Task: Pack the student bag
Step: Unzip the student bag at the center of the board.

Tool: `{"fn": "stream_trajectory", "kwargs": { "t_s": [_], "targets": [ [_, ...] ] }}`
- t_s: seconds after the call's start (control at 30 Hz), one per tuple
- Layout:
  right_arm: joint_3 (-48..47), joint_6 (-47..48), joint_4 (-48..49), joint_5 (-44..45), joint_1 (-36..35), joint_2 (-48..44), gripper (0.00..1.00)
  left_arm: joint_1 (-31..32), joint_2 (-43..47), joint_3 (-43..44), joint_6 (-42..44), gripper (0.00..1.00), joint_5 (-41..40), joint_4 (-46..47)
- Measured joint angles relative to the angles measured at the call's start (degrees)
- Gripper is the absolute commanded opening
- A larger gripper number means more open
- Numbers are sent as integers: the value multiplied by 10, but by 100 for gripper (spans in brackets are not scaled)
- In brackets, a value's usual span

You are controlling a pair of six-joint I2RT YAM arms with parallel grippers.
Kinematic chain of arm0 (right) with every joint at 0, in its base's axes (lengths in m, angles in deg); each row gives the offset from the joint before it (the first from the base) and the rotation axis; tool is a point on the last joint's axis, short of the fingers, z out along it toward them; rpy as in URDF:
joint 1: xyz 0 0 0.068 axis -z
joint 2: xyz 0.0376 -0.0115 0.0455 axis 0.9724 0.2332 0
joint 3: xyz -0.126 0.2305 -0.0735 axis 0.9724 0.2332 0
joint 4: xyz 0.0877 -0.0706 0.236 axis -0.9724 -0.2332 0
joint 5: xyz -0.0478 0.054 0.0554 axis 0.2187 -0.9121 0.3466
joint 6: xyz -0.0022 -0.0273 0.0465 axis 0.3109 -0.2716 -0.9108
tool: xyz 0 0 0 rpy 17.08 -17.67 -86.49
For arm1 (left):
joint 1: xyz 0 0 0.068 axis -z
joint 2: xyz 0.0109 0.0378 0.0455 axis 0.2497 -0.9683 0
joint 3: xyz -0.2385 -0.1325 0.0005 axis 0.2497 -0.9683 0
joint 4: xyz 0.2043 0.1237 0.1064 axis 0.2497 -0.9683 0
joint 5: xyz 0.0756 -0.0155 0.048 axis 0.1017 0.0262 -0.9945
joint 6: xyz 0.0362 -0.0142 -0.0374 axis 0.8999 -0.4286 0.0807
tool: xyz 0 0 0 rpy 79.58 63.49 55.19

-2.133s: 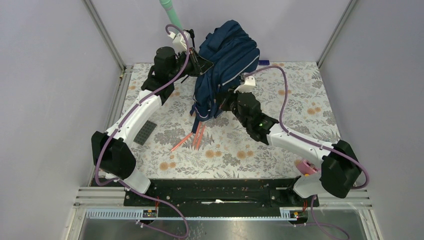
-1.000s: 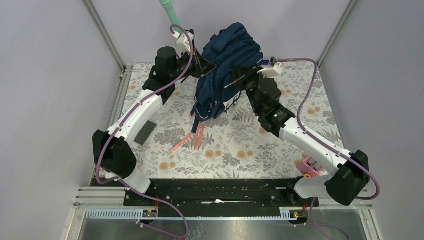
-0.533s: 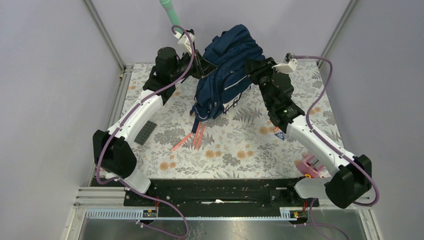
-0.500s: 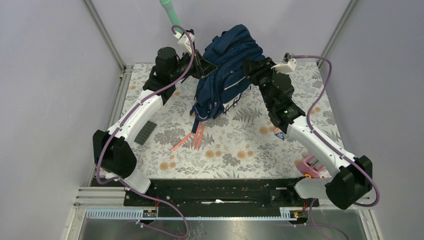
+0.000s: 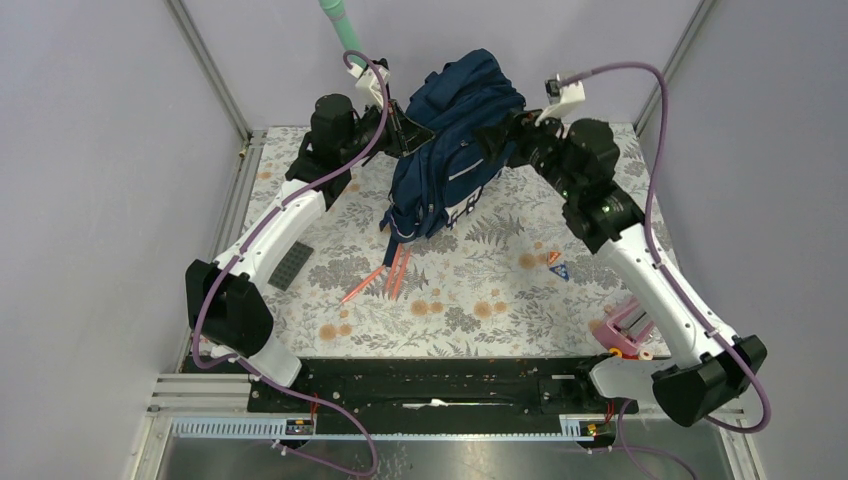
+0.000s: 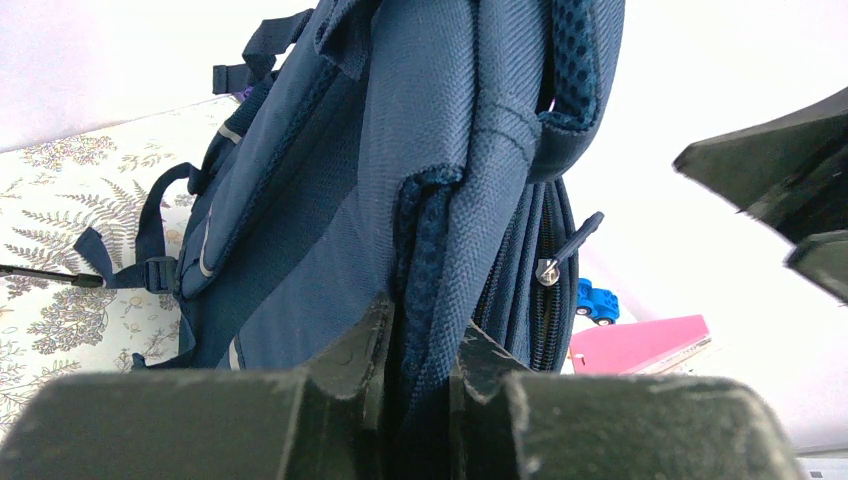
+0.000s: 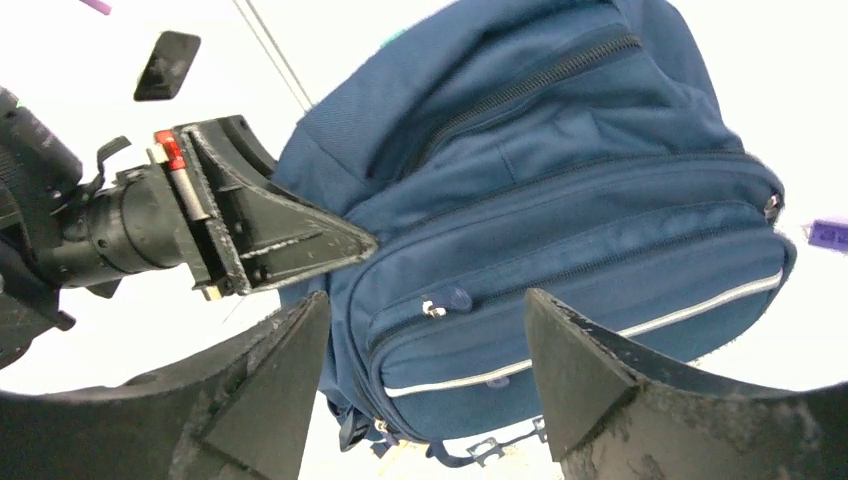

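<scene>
The left gripper has its fingers closed tight on a padded mesh edge of the student bag, with the fabric pinched between them, high on the bag's left side. The right gripper faces the bag's zipped front pocket from the right. Its fingers are spread wide and grip nothing. Whether a tip brushes the fabric cannot be told.

The bag stands upright at the far middle of the table, its straps trailing down toward the near side. Just in front of its foot lie a few red-orange sticks. A flat black plate lies farther off to the bag's near left. To its near right is a small blue and orange piece, and well beyond that a pink thing.

Behind the bag, the left wrist view shows a blue toy brick beside a flat pink thing. A teal tube hangs above the bag's left.
</scene>
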Motion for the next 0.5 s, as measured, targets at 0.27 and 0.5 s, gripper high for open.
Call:
{"fn": "stream_trajectory", "kwargs": {
  "t_s": [0.27,0.5],
  "targets": [
    [-155,127,-159,-83,5,74,75,0,0,0,0,0,1,1],
    [-200,162,-226,-119,11,134,68,0,0,0,-1,0,4,1]
  ]
}}
